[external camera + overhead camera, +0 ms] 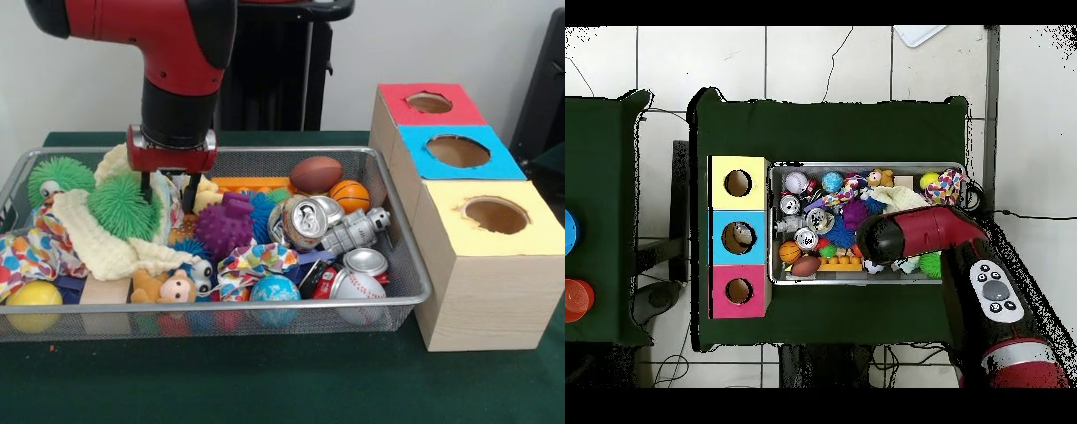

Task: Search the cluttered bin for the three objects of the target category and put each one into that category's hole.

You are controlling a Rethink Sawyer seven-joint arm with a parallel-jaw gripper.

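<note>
Front view: pincer point(165, 187) spread open over bin point(402, 256); football point(315, 174) lies lengthwise left-right.

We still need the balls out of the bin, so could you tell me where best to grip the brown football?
Grip the football across its narrow middle, coming straight down from above. It lies on its side atop the clutter at the bin's back wall, long axis running left to right, with the basketball close beside it.
</note>
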